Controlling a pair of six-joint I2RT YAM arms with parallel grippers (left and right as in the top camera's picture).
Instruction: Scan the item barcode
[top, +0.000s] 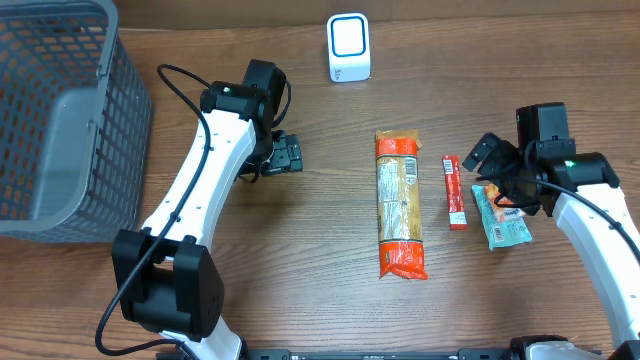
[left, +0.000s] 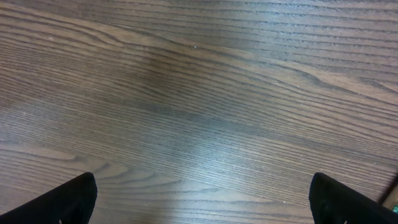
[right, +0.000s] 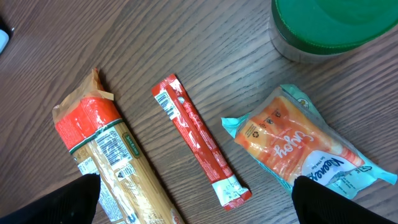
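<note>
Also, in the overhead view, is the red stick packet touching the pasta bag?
No, the red stick packet lies apart from the pasta bag, with a strip of bare table showing between them.
</note>
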